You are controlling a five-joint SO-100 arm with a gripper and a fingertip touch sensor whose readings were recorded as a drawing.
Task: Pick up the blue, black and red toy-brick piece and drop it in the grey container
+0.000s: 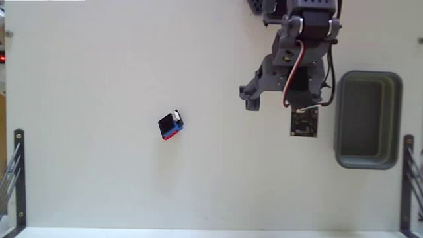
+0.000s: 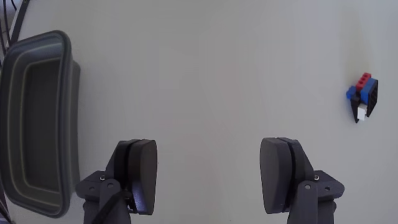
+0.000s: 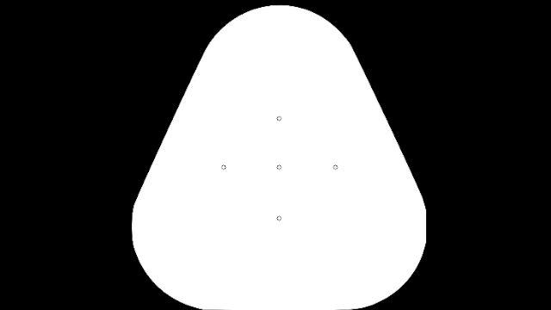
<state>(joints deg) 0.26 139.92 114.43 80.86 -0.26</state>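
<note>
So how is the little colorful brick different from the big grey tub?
The toy-brick piece is tiny; the grey container is far bigger. The toy-brick piece is black, blue and red with a white spot, while the grey container is one plain grey, darker inside. The toy-brick piece is a solid stacked lump; the grey container is hollow with a thick rim. Both sit on the pale table, and the open claw touches neither.

In the wrist view the grey container [image 2: 37,118] is cut off at the left edge, almost none of it hidden.

The fingers [image 2: 142,174] stand wide apart, holding nothing.
</note>
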